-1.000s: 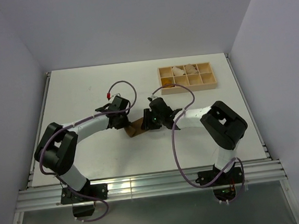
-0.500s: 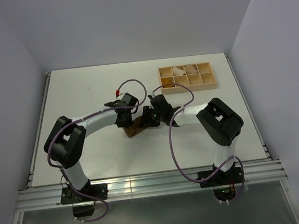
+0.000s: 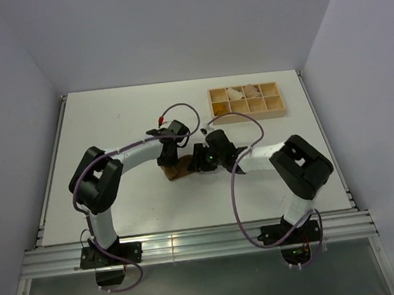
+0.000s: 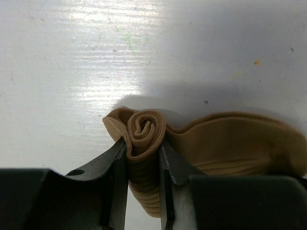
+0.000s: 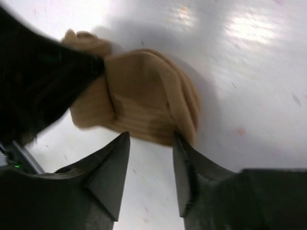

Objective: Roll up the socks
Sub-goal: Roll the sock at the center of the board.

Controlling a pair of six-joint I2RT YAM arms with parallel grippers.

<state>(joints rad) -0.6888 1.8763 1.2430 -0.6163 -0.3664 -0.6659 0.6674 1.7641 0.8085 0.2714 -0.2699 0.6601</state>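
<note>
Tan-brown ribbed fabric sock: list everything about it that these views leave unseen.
1. Left wrist view: the left gripper, shut on the tan-brown ribbed sock, covers the roll's lower part. Whether a second sock is wound in cannot be told.
2. Right wrist view: blurred. Whether the open right gripper touches the sock is unclear.
3. Top view: both arms hide most of the sock. The pale bundles in the wooden tray are too small to identify.

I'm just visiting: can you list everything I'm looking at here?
table: one, white, under everything.
tray: one, light wood, compartmented, far right of the table.
pale bundles: two, cream, tray's far row.
sock: one seen, tan, table centre, partly rolled.
arms: two, white and black, based at the near edge.
cables: two, purple, looping along the arms.
left hand: black, pinching the sock's roll.
right hand: black, open at the sock's edge.
</note>
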